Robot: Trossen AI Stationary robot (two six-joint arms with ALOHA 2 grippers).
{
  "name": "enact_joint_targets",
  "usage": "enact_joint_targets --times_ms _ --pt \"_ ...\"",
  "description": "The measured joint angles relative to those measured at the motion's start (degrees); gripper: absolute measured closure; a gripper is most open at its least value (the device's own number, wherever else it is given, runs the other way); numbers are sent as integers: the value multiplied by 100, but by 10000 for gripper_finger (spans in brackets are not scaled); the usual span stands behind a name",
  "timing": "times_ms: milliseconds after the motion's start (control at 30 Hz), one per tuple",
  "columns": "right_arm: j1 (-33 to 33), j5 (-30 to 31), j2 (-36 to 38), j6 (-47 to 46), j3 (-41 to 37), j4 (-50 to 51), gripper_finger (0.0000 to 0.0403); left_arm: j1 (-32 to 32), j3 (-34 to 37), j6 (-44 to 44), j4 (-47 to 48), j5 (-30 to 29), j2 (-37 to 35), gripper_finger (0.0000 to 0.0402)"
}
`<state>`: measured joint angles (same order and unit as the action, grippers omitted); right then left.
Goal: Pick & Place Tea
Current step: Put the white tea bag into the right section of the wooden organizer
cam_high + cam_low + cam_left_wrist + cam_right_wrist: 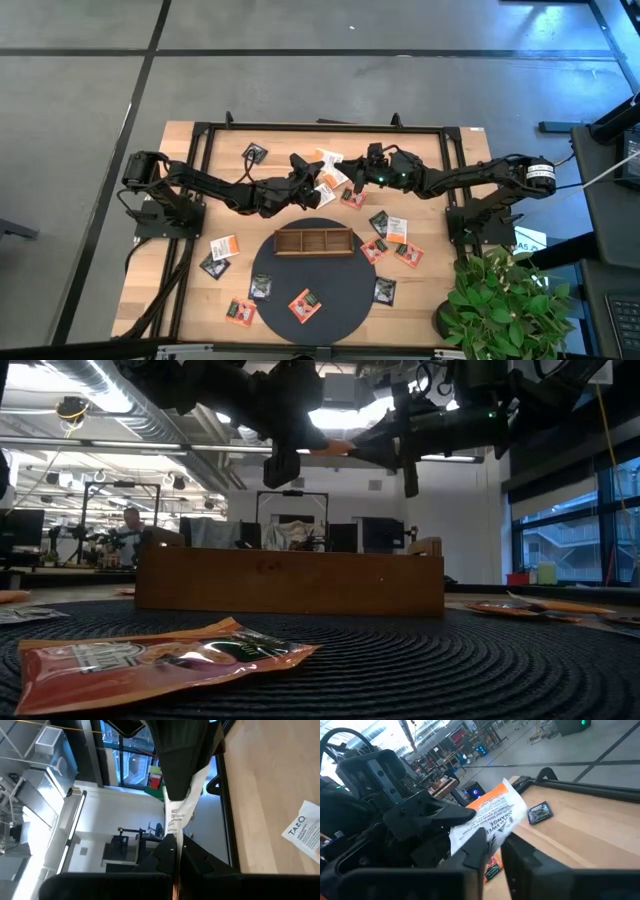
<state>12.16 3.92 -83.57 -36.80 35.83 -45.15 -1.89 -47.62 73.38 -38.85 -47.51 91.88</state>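
One white-and-orange tea sachet hangs in the air above the table's far middle, between my two grippers. My left gripper comes from the left and is shut on one end. My right gripper comes from the right and is closed on the other end. Below and nearer stands the long wooden tray, resting on the far part of the round dark mat. Several more tea sachets lie flat on the wood and the mat, among them an orange one. My left gripper pinches one end of the sachet between its two fingers, which lie level and come from the table's left. The sachet stands clear of the table and runs on toward the other gripper. My right gripper has the opposite end of the sachet between its two fingers, level, from the table's right. One finger covers that end in the left wrist view. The sachet spans the gap between both grippers, slightly bent.
Loose sachets lie around the mat: at the left, at the right, near the far rail and under the grippers. A black frame borders the table. A potted plant stands at the near right corner.
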Motion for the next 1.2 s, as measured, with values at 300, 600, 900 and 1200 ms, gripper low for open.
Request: enact_joint_targets --times_ms 300,600,900,1200 --pt "0 22 0 299 0 35 389 -2 0 -18 7 117 0 362" --pt "63 68 112 1408 -2 132 395 51 114 -1352 646 137 -128 284" --pt "-133 131 430 3132 1194 3763 399 140 698 -3265 1691 1271 -916 258" --pt "-741 -137 -186 3412 3388 7643 399 464 717 -5339 3387 2230 -1502 258"
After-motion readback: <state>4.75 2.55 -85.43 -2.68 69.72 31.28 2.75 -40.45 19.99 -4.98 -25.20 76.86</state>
